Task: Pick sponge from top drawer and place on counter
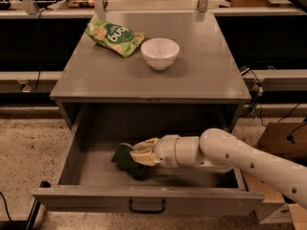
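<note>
The gripper (137,152) is held low inside the open drawer (144,206), its fingers (146,143) clenched on the sponge (123,158), which juts past their tips. Well beyond them, a bowl (159,53) and bag (114,36) are seen on the bench (206,73).

One printed thing for you here: the snack bag.
The green snack bag (114,36) on the far left of the desk (201,75) carries large white lettering, but you cannot read it for certain from this view; nothing else shows text. The claw (142,152) sits low in the open top drawer (86,202), at the sponge (123,159).
</note>
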Available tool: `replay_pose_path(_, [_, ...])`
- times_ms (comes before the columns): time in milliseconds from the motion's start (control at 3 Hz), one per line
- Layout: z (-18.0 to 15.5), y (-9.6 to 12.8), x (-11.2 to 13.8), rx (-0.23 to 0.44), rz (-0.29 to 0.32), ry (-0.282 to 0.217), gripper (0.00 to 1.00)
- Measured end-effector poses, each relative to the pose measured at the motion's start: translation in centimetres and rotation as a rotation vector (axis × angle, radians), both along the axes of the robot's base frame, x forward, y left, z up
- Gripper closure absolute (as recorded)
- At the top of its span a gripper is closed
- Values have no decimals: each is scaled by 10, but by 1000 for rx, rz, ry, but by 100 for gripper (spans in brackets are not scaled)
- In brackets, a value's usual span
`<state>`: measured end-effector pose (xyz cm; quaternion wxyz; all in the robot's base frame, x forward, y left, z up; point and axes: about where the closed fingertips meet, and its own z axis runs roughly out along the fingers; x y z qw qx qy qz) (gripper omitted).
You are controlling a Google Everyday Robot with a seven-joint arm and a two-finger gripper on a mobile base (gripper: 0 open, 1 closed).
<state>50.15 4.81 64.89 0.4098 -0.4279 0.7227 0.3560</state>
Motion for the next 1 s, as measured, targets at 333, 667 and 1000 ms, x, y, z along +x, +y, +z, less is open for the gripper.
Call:
replay_pose_path(333, [38,1,-9,29,141,-120,100])
replay_pose_path(667, [73,-10,-13,6,197,-210,100])
replay_pose_path(1000, [101,-18,-17,-20,226,-261,100])
